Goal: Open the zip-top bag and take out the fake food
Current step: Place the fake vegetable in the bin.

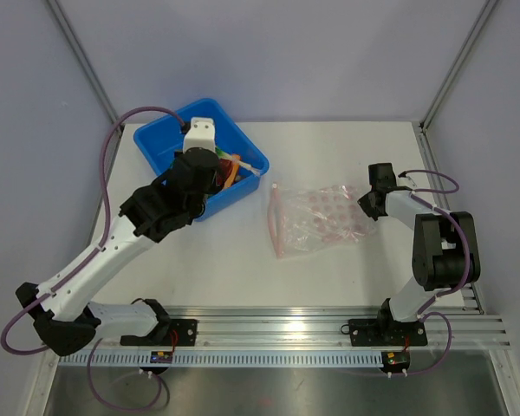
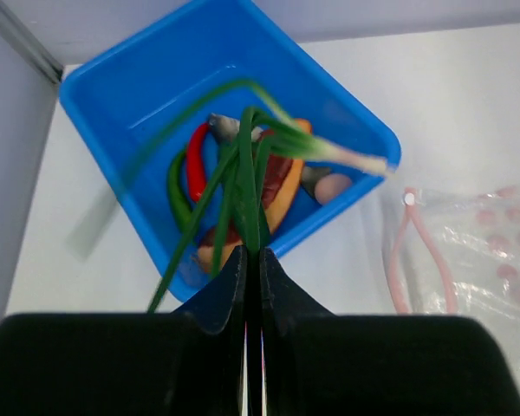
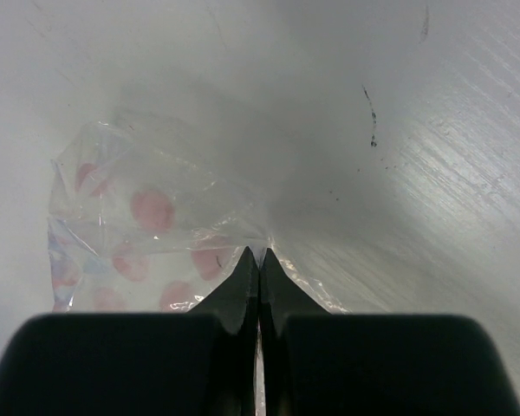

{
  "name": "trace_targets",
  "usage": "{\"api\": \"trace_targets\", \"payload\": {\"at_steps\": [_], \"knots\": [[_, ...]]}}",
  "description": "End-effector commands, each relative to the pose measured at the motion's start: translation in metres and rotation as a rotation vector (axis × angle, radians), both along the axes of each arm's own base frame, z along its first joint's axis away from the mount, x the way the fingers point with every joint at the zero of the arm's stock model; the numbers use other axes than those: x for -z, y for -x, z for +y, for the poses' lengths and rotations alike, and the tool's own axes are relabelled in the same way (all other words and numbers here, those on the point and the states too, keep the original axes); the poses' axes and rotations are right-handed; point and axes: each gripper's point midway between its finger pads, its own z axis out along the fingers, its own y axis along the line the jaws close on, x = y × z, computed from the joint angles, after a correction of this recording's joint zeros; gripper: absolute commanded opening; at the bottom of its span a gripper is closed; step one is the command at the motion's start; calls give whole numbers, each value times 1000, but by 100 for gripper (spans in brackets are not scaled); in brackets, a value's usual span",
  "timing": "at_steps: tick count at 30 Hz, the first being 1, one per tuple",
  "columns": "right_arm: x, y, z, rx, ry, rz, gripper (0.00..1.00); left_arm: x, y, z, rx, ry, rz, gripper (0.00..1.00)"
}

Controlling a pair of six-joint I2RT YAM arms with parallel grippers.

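White table (image 1: 243,277) between grey walls (image 1: 286,52) bears zip-top bag (image 1: 316,221).

Two arms, white tube links w/ black joint housings: left arm (image 1: 104,257), right arm (image 1: 406,206). A purple cable (image 1: 109,165) runs along each. The left gripper (image 2: 253,253) & right gripper (image 3: 259,253) have black tapered fingers (image 2: 225,290). Black bases (image 1: 156,328).

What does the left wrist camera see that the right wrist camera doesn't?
Only the left wrist view: the blue tub of fake food, and the left gripper shut on a toy spring onion. Only the right wrist view: the right gripper shut on an edge of the zip-top bag. Both: that clear, pink-spotted bag lying on the white table.
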Motion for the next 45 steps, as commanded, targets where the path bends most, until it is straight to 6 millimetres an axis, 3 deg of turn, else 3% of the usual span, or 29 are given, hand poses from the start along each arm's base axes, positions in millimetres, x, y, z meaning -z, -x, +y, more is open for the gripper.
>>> {"api": "trace_targets", "payload": {"at_steps": [1,6,10,16,28,36,37,38,41,45], "knots": [[-1,-1,-4,4,5,-2,0,-24,-10,23,-61,-56,-32,0],[0,-2,-2,-1,-6,-9,0,-30,-36,56,-169,-14,-66,0],[0,-2,3,-17,-29,-8,0,-11,-58,81,-262,-5,-90,0],[-8,-5,8,-48,-44,-45,0,15,-95,95,-325,30,-102,0],[-11,-7,12,-63,-58,-52,0,102,-143,84,-329,209,-7,0],[-10,-8,14,-74,-67,-54,0,132,-157,79,-312,327,38,0],[-10,-8,14,-76,-67,-52,0,135,-158,80,-312,337,45,4],[-11,-9,14,-81,-66,-56,0,142,-160,79,-304,347,61,18],[-12,-10,14,-83,-66,-60,0,150,-163,81,-303,383,75,23],[-12,-11,15,-91,-67,-59,0,151,-164,75,-249,442,86,44]]}}
